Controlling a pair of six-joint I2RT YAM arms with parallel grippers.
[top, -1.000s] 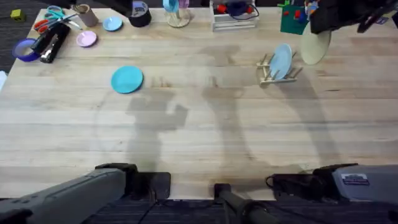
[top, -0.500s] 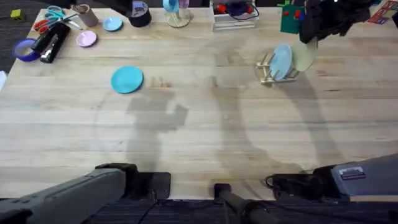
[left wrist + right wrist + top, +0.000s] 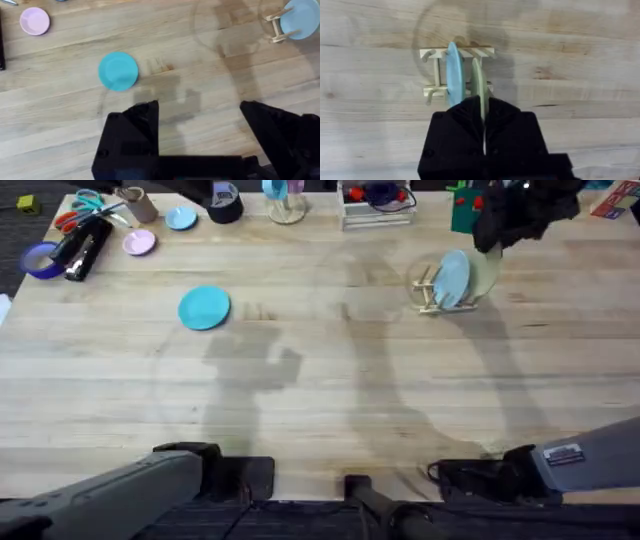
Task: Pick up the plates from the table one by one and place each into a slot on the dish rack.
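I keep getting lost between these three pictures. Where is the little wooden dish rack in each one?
Overhead: the dish rack stands toward the far right of the table.
Left wrist: it sits in the picture's upper right corner, partly cut off.
Right wrist: it is just left of the picture's centre, with the cream plate beside it.
Shared landmark: the light blue plate standing upright in the rack.

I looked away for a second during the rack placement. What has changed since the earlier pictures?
The right gripper, shut on the cream plate, carried it left and down to the dish rack, beside the pale blue plate already slotted there. The turquoise plate on the table and the left gripper stayed put.
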